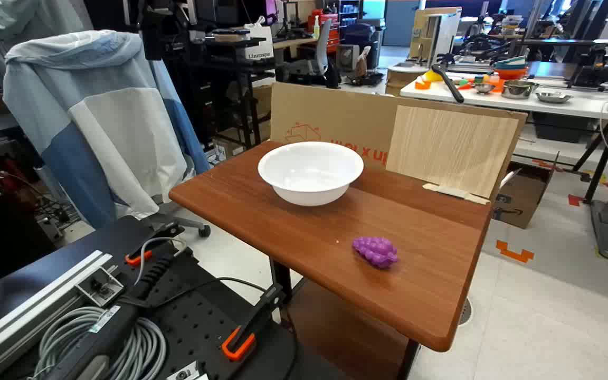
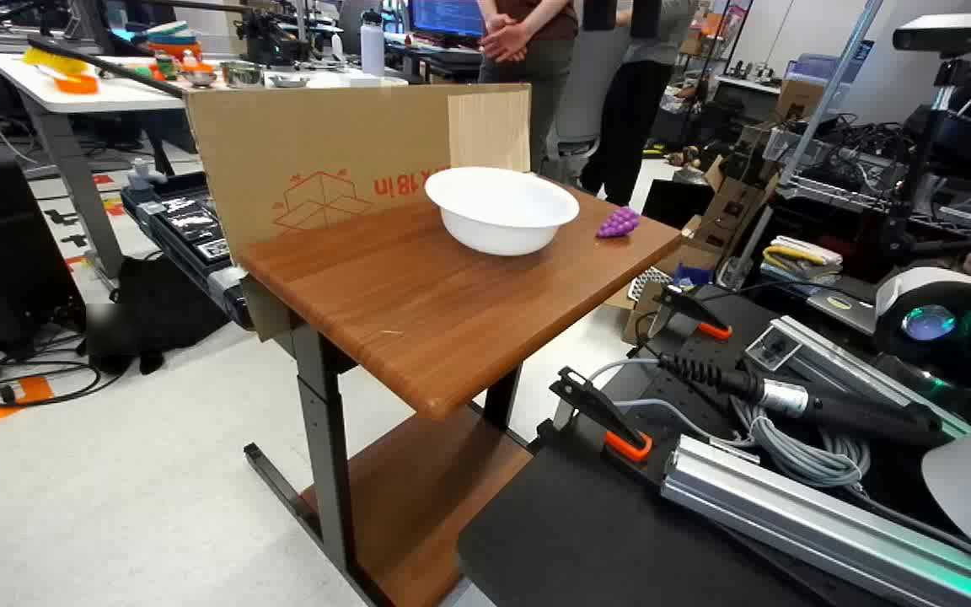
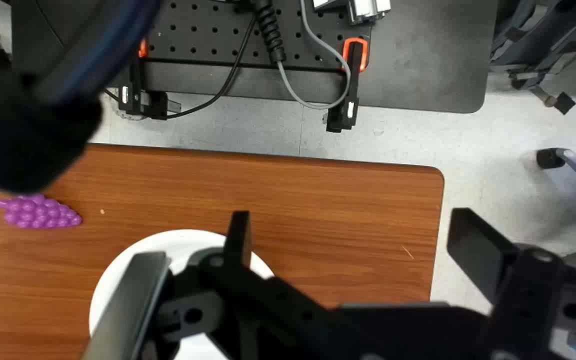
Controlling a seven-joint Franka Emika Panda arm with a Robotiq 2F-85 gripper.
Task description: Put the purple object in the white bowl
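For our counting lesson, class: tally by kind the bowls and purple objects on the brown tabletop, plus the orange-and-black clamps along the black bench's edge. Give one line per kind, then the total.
White bowl: 1
Purple object: 1
Orange-and-black clamps: 2
Total: 4

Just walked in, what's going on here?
The job is to get the purple object into the white bowl, but nothing is being handled right now. In the wrist view, the pincer stands wide open and holds nothing. The purple object, lumpy like a bunch of grapes, lies on the brown table, apart from the white bowl, which sits upright on the same surface. So the pick has not been made yet.
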